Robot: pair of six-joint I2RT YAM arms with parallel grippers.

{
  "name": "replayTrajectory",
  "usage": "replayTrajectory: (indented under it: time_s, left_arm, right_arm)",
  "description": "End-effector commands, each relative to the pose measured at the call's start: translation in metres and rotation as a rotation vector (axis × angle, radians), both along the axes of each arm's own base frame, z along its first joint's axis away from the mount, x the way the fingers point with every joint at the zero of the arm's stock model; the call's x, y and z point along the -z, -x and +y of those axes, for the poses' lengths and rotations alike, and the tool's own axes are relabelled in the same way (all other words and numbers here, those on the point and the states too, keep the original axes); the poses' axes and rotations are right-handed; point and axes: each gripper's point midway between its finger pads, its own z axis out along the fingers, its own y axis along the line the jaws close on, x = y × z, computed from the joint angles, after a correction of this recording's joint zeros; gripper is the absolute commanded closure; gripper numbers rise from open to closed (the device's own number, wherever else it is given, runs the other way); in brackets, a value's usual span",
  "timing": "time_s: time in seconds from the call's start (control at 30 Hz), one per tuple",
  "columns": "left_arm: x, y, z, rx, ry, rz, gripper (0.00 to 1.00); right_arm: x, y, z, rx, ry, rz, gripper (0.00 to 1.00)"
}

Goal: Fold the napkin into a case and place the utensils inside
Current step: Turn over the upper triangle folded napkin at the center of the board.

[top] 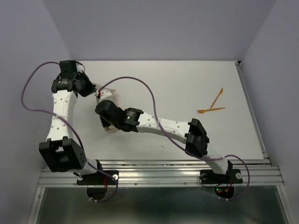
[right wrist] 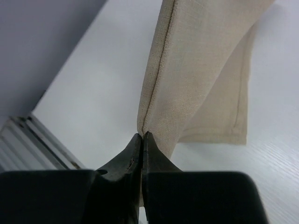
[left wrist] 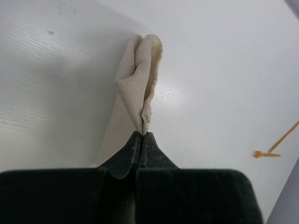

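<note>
The tan napkin [left wrist: 140,79] hangs gathered in a lifted fold, and my left gripper [left wrist: 141,134] is shut on its corner. In the right wrist view the napkin [right wrist: 201,70] drapes down to the table, and my right gripper [right wrist: 142,135] is shut on its seamed edge. From above, both grippers sit at the table's left, the left gripper [top: 96,89] farther back and the right gripper [top: 106,126] nearer. The arms hide most of the cloth there. Two orange utensils [top: 212,105] lie at the right of the table, far from both grippers, and also show as utensils [left wrist: 275,147] in the left wrist view.
The white table [top: 177,84] is walled at the back and on both sides. A metal rail [top: 159,170] runs along the near edge. Purple cables [top: 140,84] loop over the table from both arms.
</note>
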Motion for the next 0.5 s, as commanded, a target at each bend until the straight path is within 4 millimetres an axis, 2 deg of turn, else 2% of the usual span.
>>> replayTrajectory:
  time_s: [0.0,0.03,0.13,0.17,0.23,0.27,0.3,0.33,0.37,0.4,0.43,0.47]
  left_arm:
    - [-0.102,0.002,0.038,-0.112,-0.136,-0.269,1.0]
    - [-0.119,0.006,0.041,-0.128,-0.153,-0.301,1.0]
    - [-0.147,0.011,0.049,-0.16,-0.192,-0.362,1.0]
    - [-0.147,0.009,0.049,-0.16,-0.193,-0.361,1.0]
    - [-0.145,0.004,0.046,-0.152,-0.185,-0.357,1.0]
    - [-0.139,0.0,0.044,-0.149,-0.179,-0.343,1.0]
    - [-0.136,-0.003,0.034,-0.128,-0.173,-0.341,1.0]
    - [-0.131,-0.009,0.031,-0.136,-0.174,-0.338,1.0]
    - [-0.127,-0.013,0.023,-0.123,-0.169,-0.338,1.0]
    - [-0.123,-0.02,0.008,-0.099,-0.166,-0.341,1.0]
    - [-0.107,-0.028,0.002,-0.102,-0.17,-0.306,1.0]
    - [-0.098,-0.033,-0.008,-0.079,-0.173,-0.292,1.0]
  right_arm:
    - [-0.034,0.041,0.042,-0.225,-0.135,0.077,0.99]
    - [-0.048,0.047,0.049,-0.265,-0.182,0.079,0.99]
    - [-0.076,0.057,0.054,-0.312,-0.28,0.088,0.99]
    - [-0.081,0.059,0.053,-0.314,-0.297,0.09,0.99]
    - [-0.072,0.062,0.05,-0.31,-0.31,0.11,0.99]
    - [-0.082,0.064,0.044,-0.306,-0.329,0.107,0.99]
    - [-0.078,0.064,0.042,-0.301,-0.332,0.113,0.99]
    - [-0.058,0.069,0.039,-0.296,-0.32,0.154,0.99]
    - [-0.052,0.064,0.034,-0.28,-0.322,0.172,0.99]
    - [-0.056,0.066,0.032,-0.279,-0.36,0.217,0.99]
    - [-0.031,0.073,0.025,-0.277,-0.33,0.265,0.99]
    - [-0.024,0.068,0.019,-0.259,-0.331,0.282,0.99]
